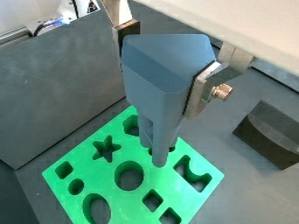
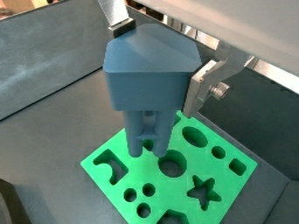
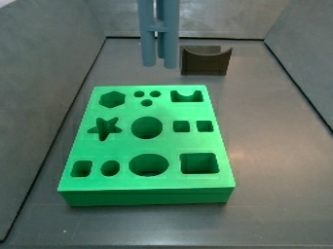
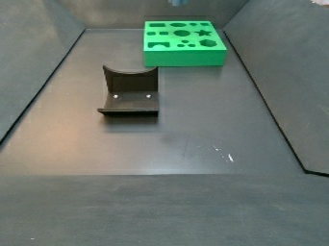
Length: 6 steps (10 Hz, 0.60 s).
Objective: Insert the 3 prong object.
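Gripper (image 2: 176, 83): clamps the 3 prong object (image 1: 158, 96), upright.
Position: prongs above green board (image 3: 150, 190), seemingly near its small holes.

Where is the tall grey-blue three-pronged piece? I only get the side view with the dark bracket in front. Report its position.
Observer: The tall grey-blue three-pronged piece hangs upright above the green board with cut-out holes.
Operator: Tell me the grip.
Observer: The gripper is shut on the piece's wide top; a silver finger presses its side in both wrist views.
Operator: Confirm insertion.
Observer: Not inserted. The prong tips hover above the board, in no hole.
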### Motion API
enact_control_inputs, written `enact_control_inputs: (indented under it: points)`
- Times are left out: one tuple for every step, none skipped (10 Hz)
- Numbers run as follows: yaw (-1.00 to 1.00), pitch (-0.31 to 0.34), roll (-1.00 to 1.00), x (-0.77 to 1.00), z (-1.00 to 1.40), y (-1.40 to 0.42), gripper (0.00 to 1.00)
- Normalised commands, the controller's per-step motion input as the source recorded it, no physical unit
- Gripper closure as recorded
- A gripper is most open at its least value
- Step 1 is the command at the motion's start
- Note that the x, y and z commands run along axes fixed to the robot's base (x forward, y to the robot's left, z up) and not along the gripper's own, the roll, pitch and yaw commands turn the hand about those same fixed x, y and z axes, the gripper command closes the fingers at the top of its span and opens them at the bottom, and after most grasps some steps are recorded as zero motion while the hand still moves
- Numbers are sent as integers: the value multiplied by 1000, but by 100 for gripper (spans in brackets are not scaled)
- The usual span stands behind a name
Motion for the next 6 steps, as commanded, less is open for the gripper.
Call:
enact_control_inputs:
  points:
    - [0,0,0,0,0,-20,100]
    - [0,-10,0,-9,0,0,100]
    - [0,-4,0,0,0,0,100]
    - [0,-10,0,-83,0,14,100]
    - [-900,53,14,0,-189,114,100]
    - [-1000,27,19,-14,-289,0,100]
